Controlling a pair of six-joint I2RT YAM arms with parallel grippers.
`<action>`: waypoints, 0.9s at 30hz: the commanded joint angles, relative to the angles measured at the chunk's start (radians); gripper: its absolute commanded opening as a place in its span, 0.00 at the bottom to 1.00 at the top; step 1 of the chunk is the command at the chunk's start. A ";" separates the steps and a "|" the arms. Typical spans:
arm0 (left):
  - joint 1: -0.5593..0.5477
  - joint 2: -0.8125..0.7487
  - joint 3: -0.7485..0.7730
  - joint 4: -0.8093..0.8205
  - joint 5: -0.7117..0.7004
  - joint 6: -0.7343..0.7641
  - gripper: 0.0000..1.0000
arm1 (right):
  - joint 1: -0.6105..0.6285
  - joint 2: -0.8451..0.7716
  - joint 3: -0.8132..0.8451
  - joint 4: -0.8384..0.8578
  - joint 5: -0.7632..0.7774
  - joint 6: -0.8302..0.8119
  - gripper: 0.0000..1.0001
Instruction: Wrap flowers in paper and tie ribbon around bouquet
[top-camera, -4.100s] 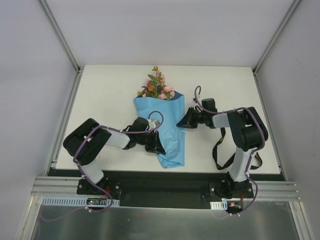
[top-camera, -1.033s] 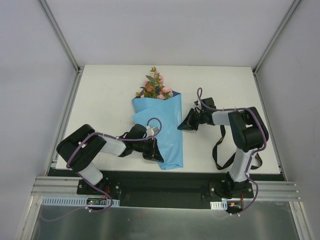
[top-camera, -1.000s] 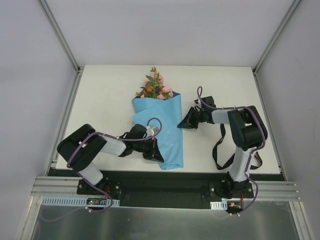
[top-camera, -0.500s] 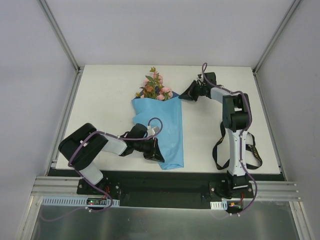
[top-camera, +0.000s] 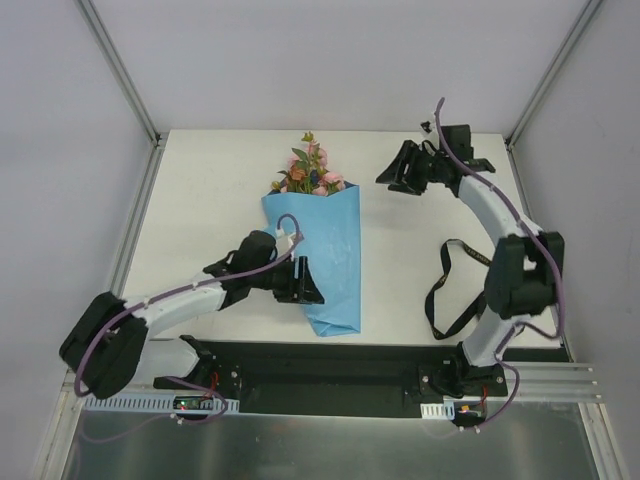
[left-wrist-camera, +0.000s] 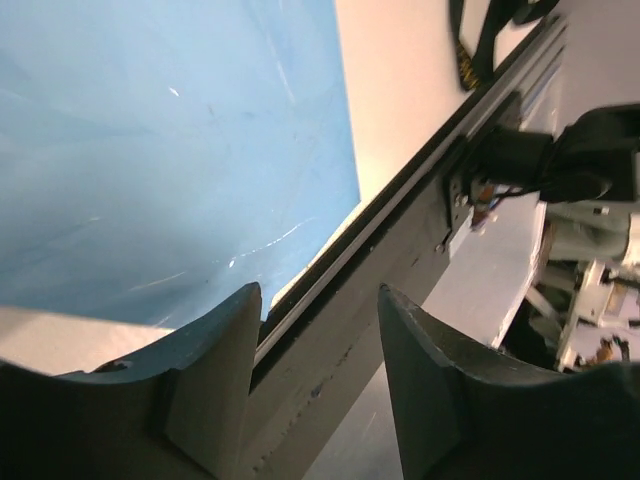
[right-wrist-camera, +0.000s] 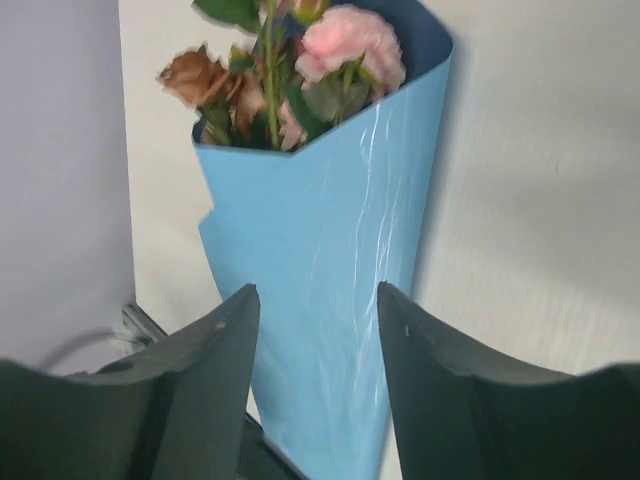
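Bouquet lies flat mid-table, wide end to the far side and tip at the near edge. The flowers poke out the top: pink and orange blooms w/ green leaves. The paper is wrapped as a light blue cone, navy inner face showing at the top rim in the R wrist view. L arm is stretched low and long from its base at bottom left, forearm running rightward across the table, wrist level w/ the cone's lower half. L gripper sits at the cone's left edge; whether it touches the paper can't be told from above. In the L wrist view its fingers are spread w/ nothing btwn them, so it is released; the blue paper fills the upper left beyond, w/ the table's near rail running diagonally past. R arm rises from its base, elbow bent near the right side, forearm reaching to the far right corner, wrist turned left. R gripper points at the blooms, near the cone's top right corner but apart from it. R wrist view: fingers apart, empty, so released too; flowers and cone lie ahead. Ribbon lies as a loose black loop on the table by the R arm's base, well apart from the bouquet and untied.
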 joint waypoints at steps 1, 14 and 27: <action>0.095 -0.202 0.031 -0.166 -0.012 0.064 0.52 | 0.001 -0.277 -0.209 -0.094 0.046 -0.150 0.57; 0.311 -0.211 -0.093 -0.090 -0.132 -0.046 0.99 | 0.018 -0.906 -0.722 -0.248 0.184 -0.216 0.75; 0.319 0.301 -0.011 0.508 -0.180 -0.214 0.63 | 0.019 -1.108 -0.796 -0.364 0.377 -0.061 0.76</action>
